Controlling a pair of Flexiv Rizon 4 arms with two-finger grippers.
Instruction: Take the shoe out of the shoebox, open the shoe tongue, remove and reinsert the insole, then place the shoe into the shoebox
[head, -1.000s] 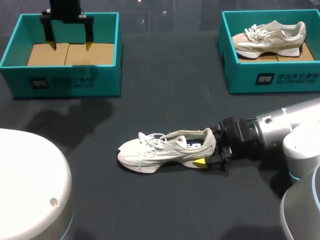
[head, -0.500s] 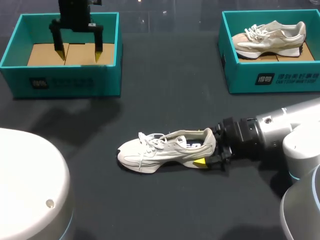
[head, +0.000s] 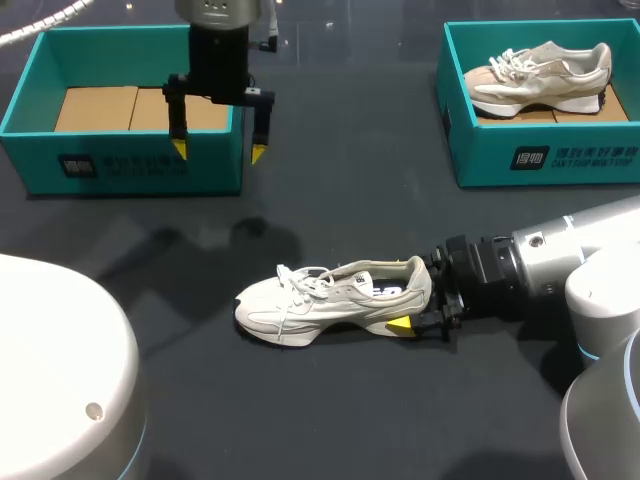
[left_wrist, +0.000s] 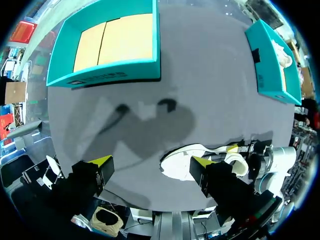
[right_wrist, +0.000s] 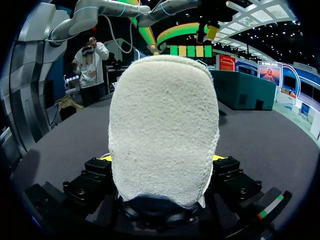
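Note:
A white shoe lies on its sole mid-table, toe to the left. My right gripper comes in from the right and is shut on the shoe's heel, one yellow tip showing by the sole. In the right wrist view the fuzzy heel fills the space between the fingers of the right gripper. My left gripper hangs open and empty over the front right corner of the empty teal shoebox. From the left wrist, the left gripper is high above the table, with the shoe below its one finger.
A second teal shoebox at the back right holds a beige shoe. Brown cardboard lines the left box's floor. Both boxes show in the left wrist view, the empty one and the other.
My left gripper has moved right and toward the front, from over the left box's inside to above its front right corner. The shoe and right arm have stayed put.

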